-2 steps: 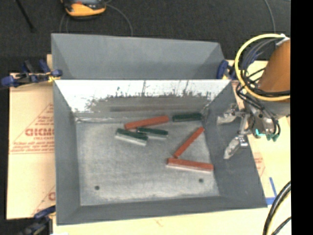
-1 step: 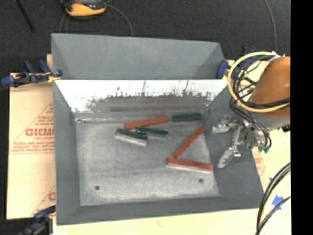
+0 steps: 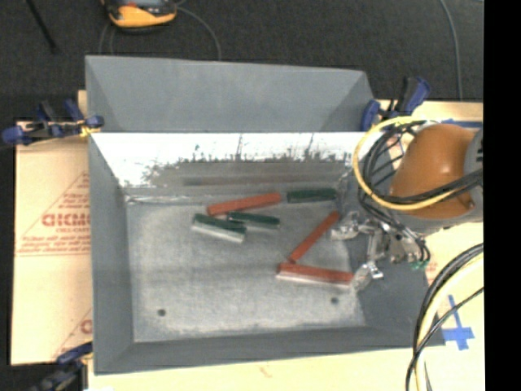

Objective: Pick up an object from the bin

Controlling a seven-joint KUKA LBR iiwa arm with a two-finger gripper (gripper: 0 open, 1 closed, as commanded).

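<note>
My gripper is low at the bin's right side, open, with one fingertip up and one down. A red bar lies slanted just left of it, its upper end close to the upper fingertip. A second red bar lies flat on the floor, and its right end comes up to the lower fingertip. I see nothing between the fingers.
Further left, near the back wall, lie a red bar, a dark green bar, another green bar and a pale grey-green bar. The arm's orange cover and cables hang over the right rim.
</note>
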